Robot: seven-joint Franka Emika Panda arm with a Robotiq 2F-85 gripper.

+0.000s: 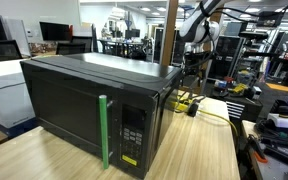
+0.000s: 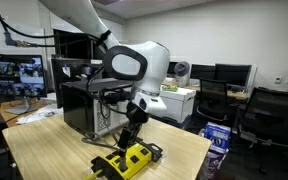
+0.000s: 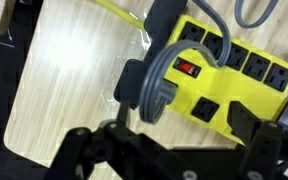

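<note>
A yellow power strip (image 3: 229,75) lies on the light wooden table (image 3: 64,80), with a red switch (image 3: 187,70) and several black sockets. A thick grey cord with a round grey plug (image 3: 149,88) rests across its near end. My gripper (image 3: 169,145) hangs just above the strip, open, with nothing between its black fingers (image 3: 76,148). In both exterior views the gripper (image 2: 132,122) hovers over the strip (image 2: 124,160); in the first the strip (image 1: 184,100) shows partly past the microwave, in the second it lies in front of it.
A large black microwave (image 1: 89,100) with a green door handle (image 1: 104,130) fills much of the table (image 1: 199,150). A yellow cable (image 1: 212,113) trails from the strip. Desks, monitors (image 2: 232,73) and office chairs (image 2: 269,115) surround the table.
</note>
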